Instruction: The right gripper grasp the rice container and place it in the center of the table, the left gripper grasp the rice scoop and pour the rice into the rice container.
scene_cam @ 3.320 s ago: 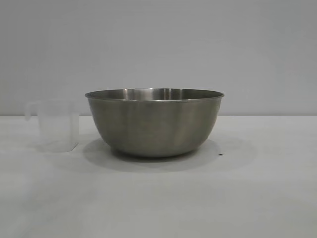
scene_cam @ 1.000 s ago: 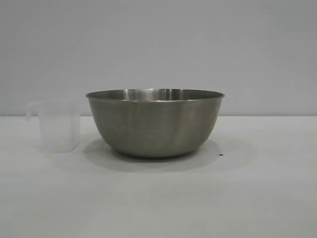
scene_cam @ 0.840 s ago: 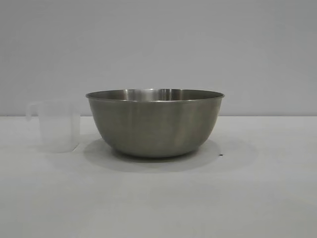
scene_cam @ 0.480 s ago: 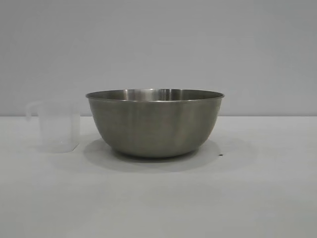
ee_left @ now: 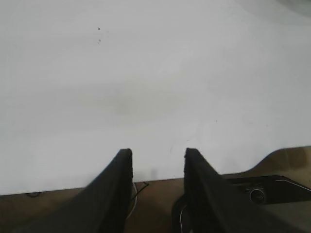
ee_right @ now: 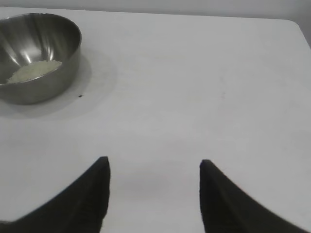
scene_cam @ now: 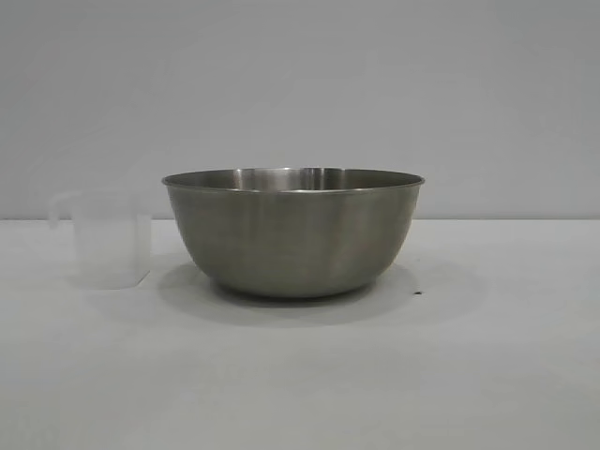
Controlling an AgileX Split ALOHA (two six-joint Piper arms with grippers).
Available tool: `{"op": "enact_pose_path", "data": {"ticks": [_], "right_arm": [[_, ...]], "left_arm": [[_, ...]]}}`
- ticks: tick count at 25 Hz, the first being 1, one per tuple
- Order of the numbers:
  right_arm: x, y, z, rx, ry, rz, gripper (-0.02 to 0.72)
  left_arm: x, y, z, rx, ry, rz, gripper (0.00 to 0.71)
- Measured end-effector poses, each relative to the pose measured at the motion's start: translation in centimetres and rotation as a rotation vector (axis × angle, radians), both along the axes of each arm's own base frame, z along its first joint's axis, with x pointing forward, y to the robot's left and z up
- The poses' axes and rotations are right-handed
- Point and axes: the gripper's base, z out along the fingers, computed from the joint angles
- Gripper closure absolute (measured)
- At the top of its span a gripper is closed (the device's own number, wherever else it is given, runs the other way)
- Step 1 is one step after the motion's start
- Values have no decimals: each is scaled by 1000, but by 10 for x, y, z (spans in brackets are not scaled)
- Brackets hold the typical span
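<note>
Rice container point(scene_cam: 292, 234) upright mid-table point(scene_cam: 300, 375), rice point(ee_right: 35, 70) heaped inside; rice scoop point(scene_cam: 108, 239) upright just beside it, not touching. Left gripper point(ee_left: 155, 160) open and empty over the table's edge. Right gripper point(ee_right: 153, 167) spread wide, empty, well apart from the bowl.

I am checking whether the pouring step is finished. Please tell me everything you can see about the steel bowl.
The rice container is a large round bowl of brushed steel with a thin rolled rim. It stands upright on the white table, near the middle, and casts a soft shadow around its base. The right wrist view shows a small heap of white rice inside it. The rice scoop stands beside it, apart. No gripper touches the bowl.
</note>
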Motion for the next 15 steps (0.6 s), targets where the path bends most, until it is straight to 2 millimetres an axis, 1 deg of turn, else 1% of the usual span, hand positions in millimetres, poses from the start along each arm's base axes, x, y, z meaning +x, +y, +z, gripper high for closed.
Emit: {"op": "enact_pose_path", "data": {"ticks": [6,12,15], "right_arm": [[0,0,0,0,0,0,345],[0,0,0,0,0,0,345],[0,0,0,0,0,0,345]], "left_arm": [[-3,0,-2,-4,-27,-1,497],[-21,-1,1,-3,-159,0,497],[-26,-1,1,-2,-193,0,497]]}}
